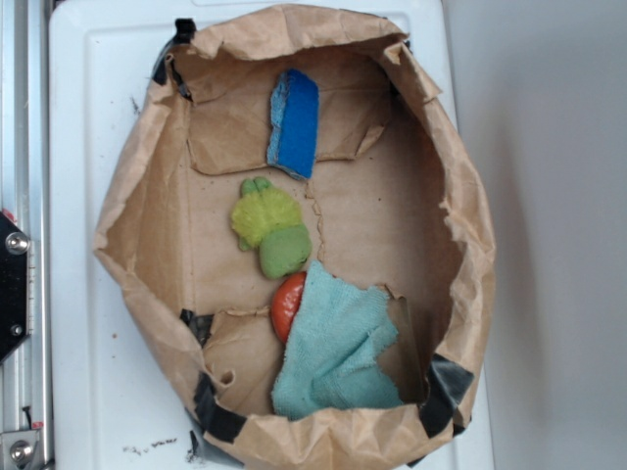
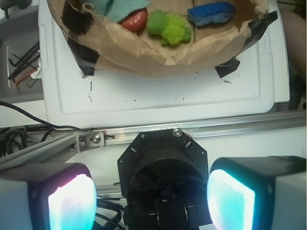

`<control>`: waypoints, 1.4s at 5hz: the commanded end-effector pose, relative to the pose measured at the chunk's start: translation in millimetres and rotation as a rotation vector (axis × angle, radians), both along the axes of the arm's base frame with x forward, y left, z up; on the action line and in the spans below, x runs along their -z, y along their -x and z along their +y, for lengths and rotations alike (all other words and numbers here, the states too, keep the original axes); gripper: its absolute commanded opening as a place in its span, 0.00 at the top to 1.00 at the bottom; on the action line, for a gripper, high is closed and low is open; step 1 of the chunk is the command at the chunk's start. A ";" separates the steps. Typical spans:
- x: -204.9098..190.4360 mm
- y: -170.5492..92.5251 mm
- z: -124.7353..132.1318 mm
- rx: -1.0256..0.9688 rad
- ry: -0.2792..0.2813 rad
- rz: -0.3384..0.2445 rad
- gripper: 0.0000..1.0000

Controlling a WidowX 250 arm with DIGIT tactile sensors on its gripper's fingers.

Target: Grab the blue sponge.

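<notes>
1. The wrist view shows the gripper [image 2: 151,199] at the bottom edge of the frame. Its two pads [image 2: 72,203] glow and stand wide apart, with nothing between them. The claw is open.
2. The gripper sits over a black round mount [image 2: 163,167] and a metal rail [image 2: 192,132], well apart from the paper bag [image 1: 147,196]. The exterior view does not show the gripper.
3. The paper bag lies opened out on a white tray [image 1: 78,147]. Its crumpled walls form a rim, patched with black tape [image 1: 220,416] at several points.
4. In the exterior view, from left to right inside the bag:
   - The green plush [image 1: 269,227] lies near the middle of the bag floor, left of centre.
   - The red ball [image 1: 289,305] lies just below the plush, partly covered by the cloth.
   - The blue sponge [image 1: 296,122] lies near the top wall of the bag, just above the plush and apart from it. It rests on its side, with a paler rough layer along its left face.
   - The teal cloth [image 1: 338,357] lies against the bottom wall, rumpled and touching the ball.
5. In the wrist view the blue sponge [image 2: 211,13] appears at the top edge, right of the plush.
</notes>
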State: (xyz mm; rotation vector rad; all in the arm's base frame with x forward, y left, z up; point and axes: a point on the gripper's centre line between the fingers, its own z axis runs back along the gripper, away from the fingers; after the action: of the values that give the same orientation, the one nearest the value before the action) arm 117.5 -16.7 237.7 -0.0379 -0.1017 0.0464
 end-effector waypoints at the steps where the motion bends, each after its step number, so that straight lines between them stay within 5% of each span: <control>1: 25.8 -54.3 35.4 -0.311 0.057 -0.075 0.00; 2: 39.3 -80.7 48.5 -0.392 0.046 -0.075 0.00; 5: 50.5 -147.9 75.7 -0.723 0.028 -0.207 0.00; 6: 63.0 -156.4 85.3 -0.759 0.059 -0.254 0.00; 7: 84.2 -156.4 94.2 -0.825 0.137 -0.232 0.00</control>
State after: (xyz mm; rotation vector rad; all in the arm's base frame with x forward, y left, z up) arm 276.1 66.3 140.2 -0.1329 -0.2932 0.8721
